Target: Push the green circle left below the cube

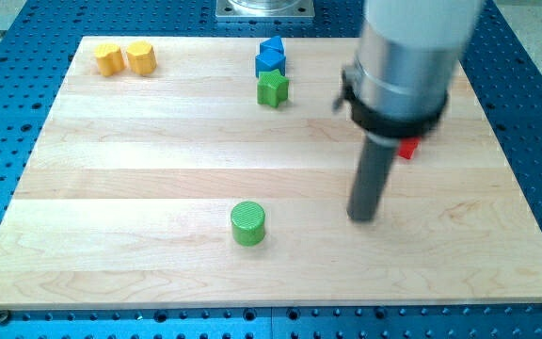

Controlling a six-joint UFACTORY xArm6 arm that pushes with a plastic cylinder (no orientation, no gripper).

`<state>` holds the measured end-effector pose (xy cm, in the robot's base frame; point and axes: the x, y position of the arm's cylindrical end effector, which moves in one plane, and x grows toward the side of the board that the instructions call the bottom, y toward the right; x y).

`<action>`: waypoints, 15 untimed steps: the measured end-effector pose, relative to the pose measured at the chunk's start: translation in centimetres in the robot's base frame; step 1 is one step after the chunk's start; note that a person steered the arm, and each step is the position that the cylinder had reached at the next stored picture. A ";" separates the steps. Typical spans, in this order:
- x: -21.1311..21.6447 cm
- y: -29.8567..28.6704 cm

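Observation:
The green circle (248, 223) is a short green cylinder lying in the lower middle of the wooden board (139, 188). My tip (362, 217) rests on the board to the circle's right, at about the same height in the view, with a clear gap between them. Two blue blocks (270, 57) sit stacked close together at the view's top centre; which one is the cube I cannot tell. A green star-like block (273, 88) sits just below them.
Two yellow blocks (126, 57) lie side by side at the top left. A red block (408, 148) is mostly hidden behind my arm's wide grey body (407, 56) at the right. A blue perforated table (534, 75) surrounds the board.

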<state>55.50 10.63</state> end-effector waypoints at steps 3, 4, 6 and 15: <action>-0.2 -15.3; 2.4 -13.4; -4.4 -11.2; -15.7 -15.1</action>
<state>39.76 -4.52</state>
